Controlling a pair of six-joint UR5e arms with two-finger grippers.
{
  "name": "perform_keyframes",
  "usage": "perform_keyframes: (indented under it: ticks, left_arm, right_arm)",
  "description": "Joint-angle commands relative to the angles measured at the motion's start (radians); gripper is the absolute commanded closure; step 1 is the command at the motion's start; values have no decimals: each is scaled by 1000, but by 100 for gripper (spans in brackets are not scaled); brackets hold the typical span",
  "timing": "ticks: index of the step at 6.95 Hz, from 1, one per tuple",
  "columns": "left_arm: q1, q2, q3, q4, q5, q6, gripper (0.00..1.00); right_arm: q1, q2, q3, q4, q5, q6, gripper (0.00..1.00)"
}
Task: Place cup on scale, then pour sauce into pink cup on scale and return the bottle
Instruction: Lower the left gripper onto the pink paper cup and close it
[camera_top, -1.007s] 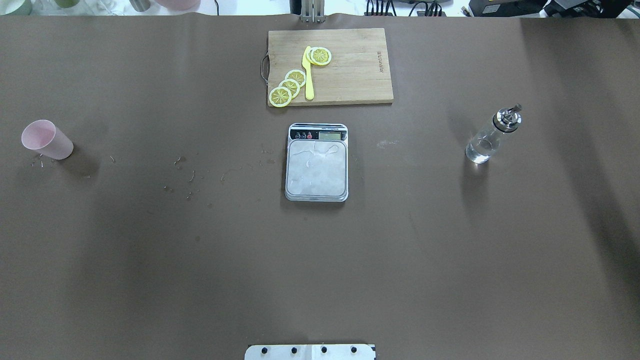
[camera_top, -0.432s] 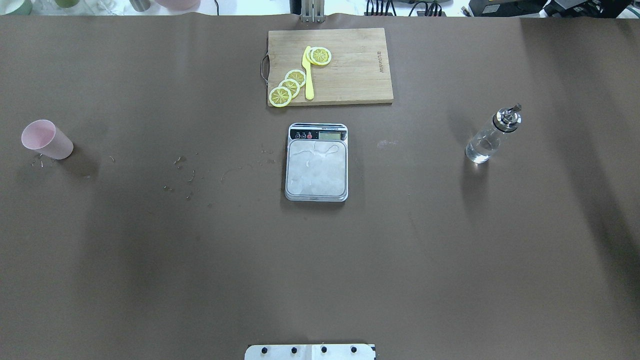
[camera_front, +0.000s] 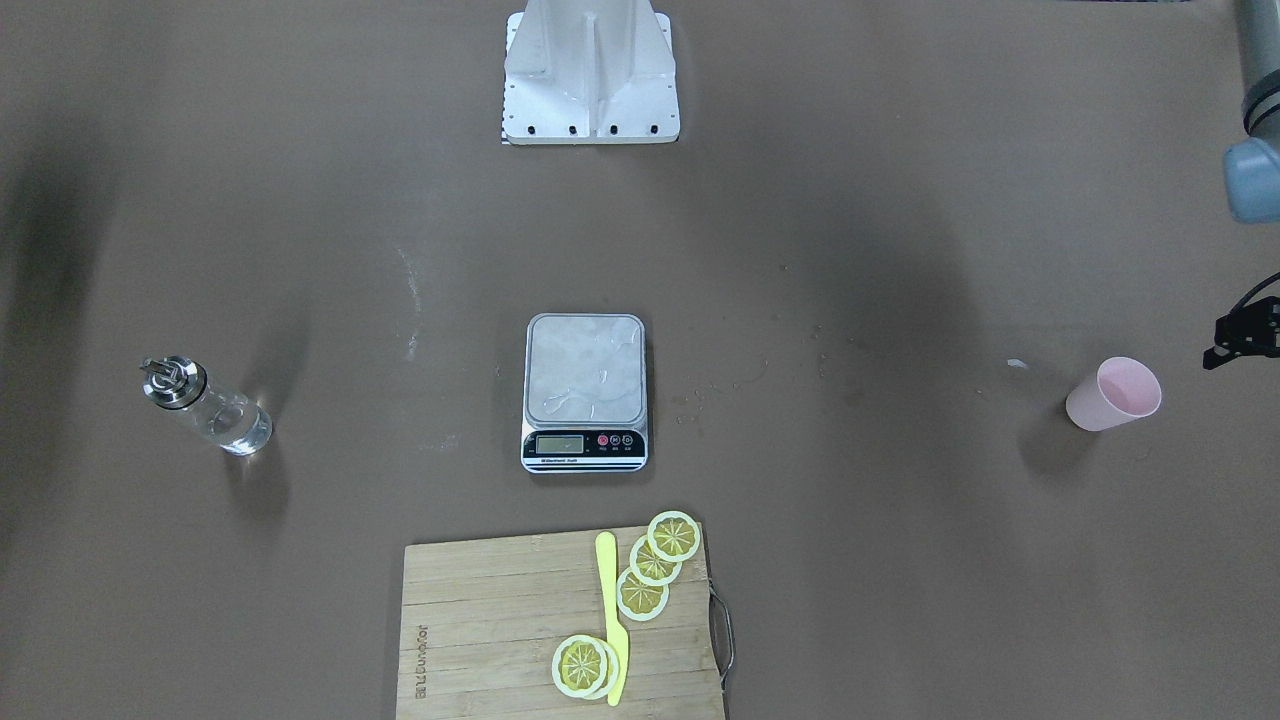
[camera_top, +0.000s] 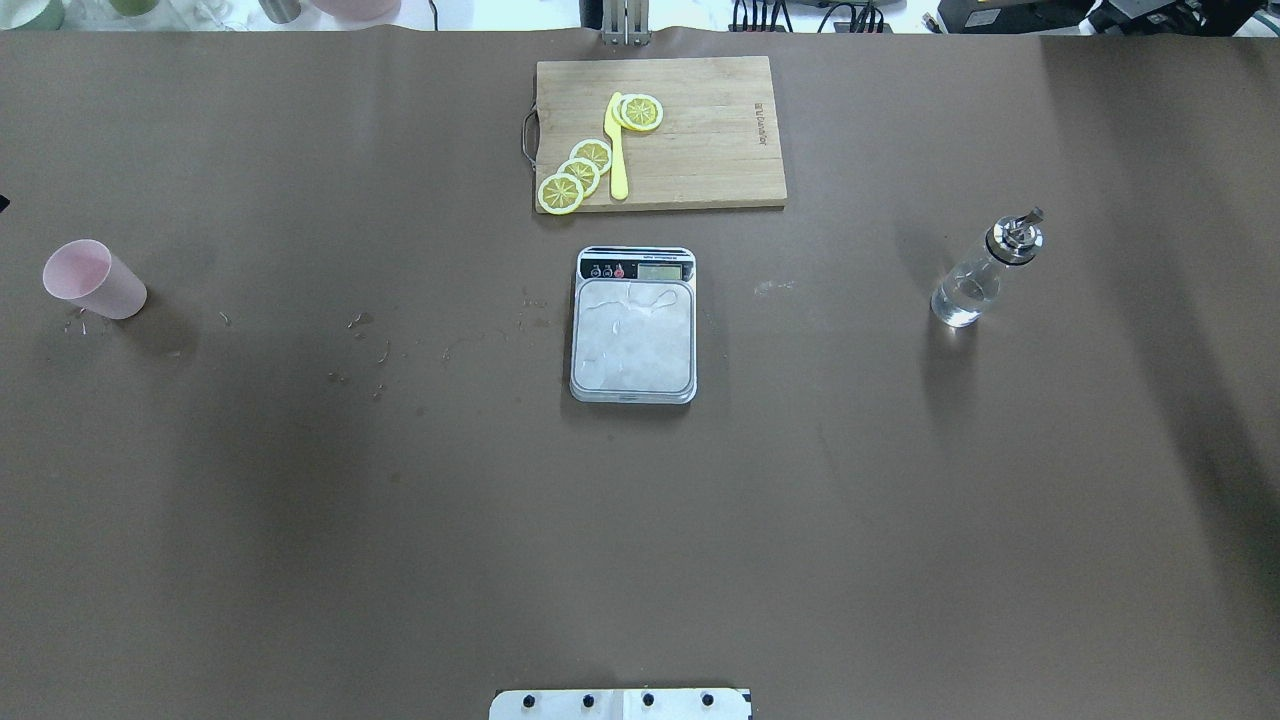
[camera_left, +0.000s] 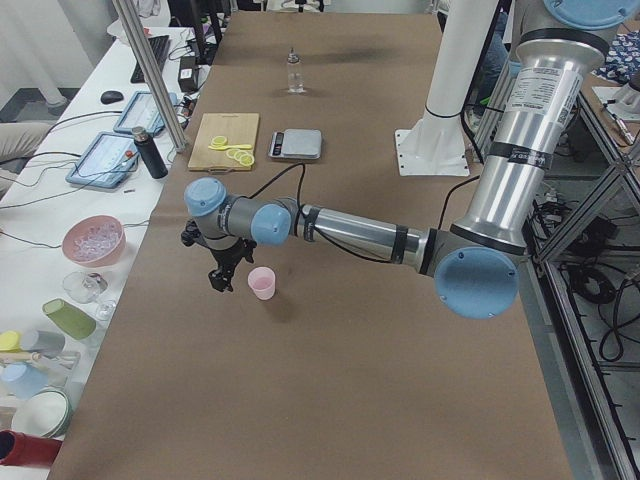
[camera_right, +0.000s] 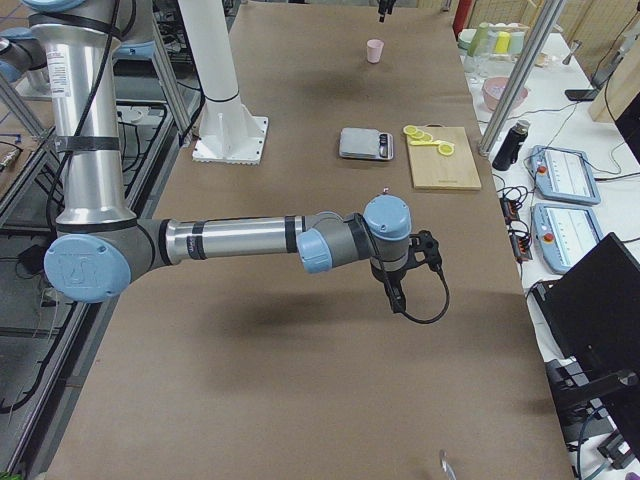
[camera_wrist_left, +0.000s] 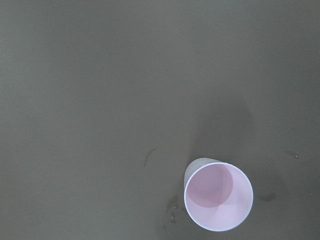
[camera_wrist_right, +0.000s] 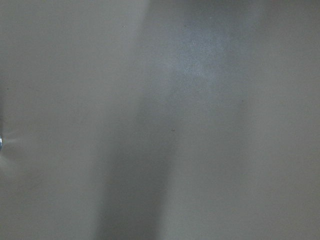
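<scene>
Starting front-facing: scale (camera_front: 584, 372) at the middle of the table (camera_front: 850, 200), platform bare, open room on all sides but the cutting board's. Pink cup (camera_front: 1113, 395) upright near the robot's-left end, well apart from the scale; bottle (camera_front: 205, 405) upright near the opposite end. Overhead: cutting board (camera_top: 700, 140) just beyond the scale, at the far edge. Left side view: left pincer (camera_left: 220, 278) hangs just beside the cup, not on it; opening, cannot tell. Right side view: right pincer (camera_right: 396, 298) over bare table; opening, cannot tell. Left wrist: cup low right, empty.

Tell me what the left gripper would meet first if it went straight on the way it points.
Probably the bare table: the left gripper points down beside the cup, not over it, and its wrist view shows brown surface with the cup at the lower right. Depth is unclear.
</scene>
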Motion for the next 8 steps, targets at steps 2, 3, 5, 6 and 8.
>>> perform_keyframes:
  ticks: [2, 3, 5, 6, 8]
  left_arm:
    - [77, -65, 105, -65, 3, -46, 3]
    - [93, -67, 127, -93, 16, -46, 3]
    - [102, -53, 147, -136, 55, -37, 3]
    - [102, -53, 156, -138, 55, -35, 3]
    - [103, -23, 162, -189, 55, -35, 3]
  right_arm:
    - [-4, 1, -4, 1, -1, 0, 0]
    - [-4, 1, -4, 1, -1, 0, 0]
    - [-9, 3, -5, 1, -7, 0, 0]
    - [-9, 3, -5, 1, -7, 0, 0]
    - [-10, 8, -8, 1, -8, 0, 0]
